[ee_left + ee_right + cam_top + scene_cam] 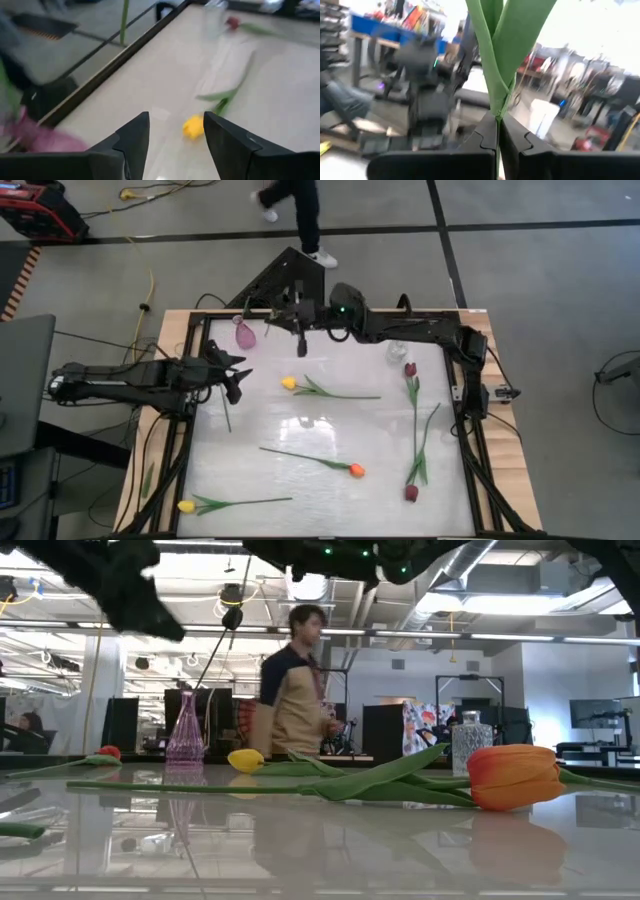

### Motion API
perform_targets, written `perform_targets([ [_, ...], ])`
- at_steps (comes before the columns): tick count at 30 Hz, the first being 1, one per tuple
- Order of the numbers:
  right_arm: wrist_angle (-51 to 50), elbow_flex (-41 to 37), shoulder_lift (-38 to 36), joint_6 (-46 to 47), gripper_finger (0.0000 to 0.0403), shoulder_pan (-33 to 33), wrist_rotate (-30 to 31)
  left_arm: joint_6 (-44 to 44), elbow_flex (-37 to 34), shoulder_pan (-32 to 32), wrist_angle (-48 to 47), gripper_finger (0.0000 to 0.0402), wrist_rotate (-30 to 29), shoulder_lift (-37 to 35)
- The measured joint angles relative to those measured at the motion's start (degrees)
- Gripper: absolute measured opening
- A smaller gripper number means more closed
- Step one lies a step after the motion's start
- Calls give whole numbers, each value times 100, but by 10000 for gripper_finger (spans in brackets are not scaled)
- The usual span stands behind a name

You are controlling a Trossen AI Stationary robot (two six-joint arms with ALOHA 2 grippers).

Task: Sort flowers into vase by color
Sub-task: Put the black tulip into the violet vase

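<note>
With the right gripper (497,132) clamped on a green stem (495,60) and the left gripper (175,137) open and empty, six flowers (322,391) lie unsorted on the bench (300,490).

The desk (330,490) has a glossy, smooth white top that mirrors the ceiling lights, and its outer border looks like pale bare wood. On it, the pink vase (185,730) is clear ribbed glass. Each hand (172,142) has matt black fingers (227,140) that look like plastic.
</note>
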Motion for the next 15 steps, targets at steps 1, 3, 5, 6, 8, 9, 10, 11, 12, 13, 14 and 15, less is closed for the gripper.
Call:
perform_targets([
  [1, 212, 0, 73, 30, 27, 20, 19, -116, -157, 0, 0, 178, -104, -27],
  [3, 726, 0, 287, 116, 28, 76, 102, -395, -437, 0, -33, 178, -210, -48],
  [5, 1096, 0, 482, 217, 29, 78, 291, -577, -616, 0, -30, 178, -229, -67],
  [6, 1334, 4, 618, 251, 29, 71, 389, -651, -668, 0, -43, 178, -236, -68],
  [8, 1867, 85, 886, 401, 27, 42, 510, -705, -776, 0, -113, 178, -285, -67],
  [9, 2072, 153, 1021, 488, 27, 20, 532, -709, -825, 0, -133, 178, -356, -69],
  [10, 2266, 291, 1187, 521, 27, 8, 596, -719, -866, 0, -136, 178, -462, -70],
  [11, 2387, 429, 1334, 519, 28, 4, 672, -741, -899, 0, -139, 178, -594, -69],
  [12, 2396, 574, 1458, 506, 28, 4, 735, -758, -912, 0, -173, 178, -722, -69],
  [13, 2390, 755, 1609, 489, 29, 4, 800, -775, -912, 0, -166, 178, -799, -71],
  [14, 2340, 916, 1748, 493, 29, 0, 847, -779, -894, 4, -156, 178, -863, -98],
  [15, 2291, 1068, 1871, 518, 29, -20, 851, -781, -867, 3, -167, 178, -919, -154],
])
